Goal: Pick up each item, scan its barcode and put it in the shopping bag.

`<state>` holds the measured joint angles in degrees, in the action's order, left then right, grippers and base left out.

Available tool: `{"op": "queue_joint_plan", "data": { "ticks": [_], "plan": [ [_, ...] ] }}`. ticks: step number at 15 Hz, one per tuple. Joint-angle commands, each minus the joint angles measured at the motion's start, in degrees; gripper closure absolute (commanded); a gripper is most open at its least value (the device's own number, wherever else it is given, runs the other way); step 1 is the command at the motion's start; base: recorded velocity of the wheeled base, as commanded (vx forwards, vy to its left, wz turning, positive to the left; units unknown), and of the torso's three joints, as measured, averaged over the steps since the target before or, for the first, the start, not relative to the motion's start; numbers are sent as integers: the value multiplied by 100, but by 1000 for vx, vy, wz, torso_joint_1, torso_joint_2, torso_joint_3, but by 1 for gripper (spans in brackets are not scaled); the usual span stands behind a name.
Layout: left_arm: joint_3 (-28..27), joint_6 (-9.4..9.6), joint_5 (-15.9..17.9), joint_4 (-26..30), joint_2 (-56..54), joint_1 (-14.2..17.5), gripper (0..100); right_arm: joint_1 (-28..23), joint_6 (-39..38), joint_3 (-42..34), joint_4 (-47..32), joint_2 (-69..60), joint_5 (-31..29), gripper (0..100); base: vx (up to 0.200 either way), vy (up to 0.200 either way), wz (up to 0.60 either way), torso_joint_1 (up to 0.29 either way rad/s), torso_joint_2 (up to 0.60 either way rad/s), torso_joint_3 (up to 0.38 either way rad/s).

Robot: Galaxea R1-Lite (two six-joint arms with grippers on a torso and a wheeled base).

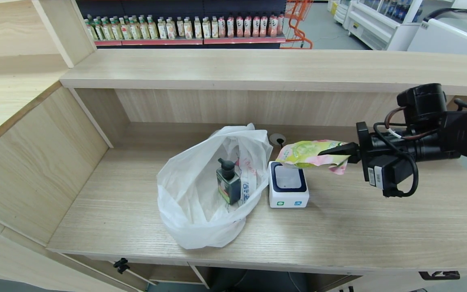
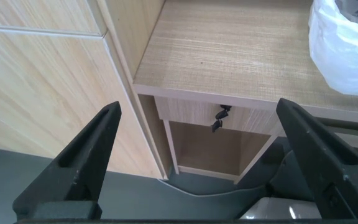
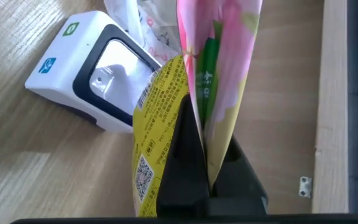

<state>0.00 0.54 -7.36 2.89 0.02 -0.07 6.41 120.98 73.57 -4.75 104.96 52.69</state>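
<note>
Snack pouch (image 1: 307, 153) (image 3: 219, 74): green, pink and yellow, held up off the counter with its long side about level. Its free end hangs over the far edge of the scanner. Whether it touches the scanner cannot be told.
Pouch faces: the wrist view shows a yellow face with a barcode on the side toward the scanner and a pink and green face on the other side.
Right gripper (image 1: 336, 153) (image 3: 205, 163): clamped on the pouch's near end, with one dark finger pressed on each face.
Right arm: comes in from the robot's right, forearm roughly level above the counter, fingers pointing toward the bag.
Scanner (image 1: 288, 190) (image 3: 73, 59): a white box with a dark-framed window facing up. It stands on the counter just beside the bag, on the side of the right arm.
Shopping bag (image 1: 185, 202) (image 2: 344, 50): thin white plastic with its mouth open, standing near the middle of the counter.
Pump bottle (image 1: 228, 183): dark, upright inside the bag.
Left gripper (image 2: 199, 109): fingers spread wide with nothing between them. It is held low off the counter's front edge, well apart from the bag.
Counter (image 1: 339, 231) (image 2: 229, 56): pale wood, with a raised ledge behind it.
Drawer key (image 2: 220, 118): small and black, on the drawer front under the counter edge.
Drinks shelf (image 1: 185, 27): rows of bottles far behind the ledge.
</note>
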Motion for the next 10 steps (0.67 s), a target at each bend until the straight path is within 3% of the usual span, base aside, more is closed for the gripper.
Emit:
{"op": "queue_joint_plan", "data": {
  "ticks": [1, 5, 10],
  "plan": [
    [0, -1, -2, 1, -2, -1, 0, 9, 172, -88, -8, -116, -13, 100, 0, 0, 0, 0, 0, 0],
    [0, -1, -2, 1, -2, -1, 0, -26, 910, -818, 1, -195, -13, 100, 0, 0, 0, 0, 0, 0],
    [0, -1, -2, 1, -2, -1, 0, -26, 927, -809, 1, -143, -22, 100, 0, 0, 0, 0, 0, 0]
  ]
}}
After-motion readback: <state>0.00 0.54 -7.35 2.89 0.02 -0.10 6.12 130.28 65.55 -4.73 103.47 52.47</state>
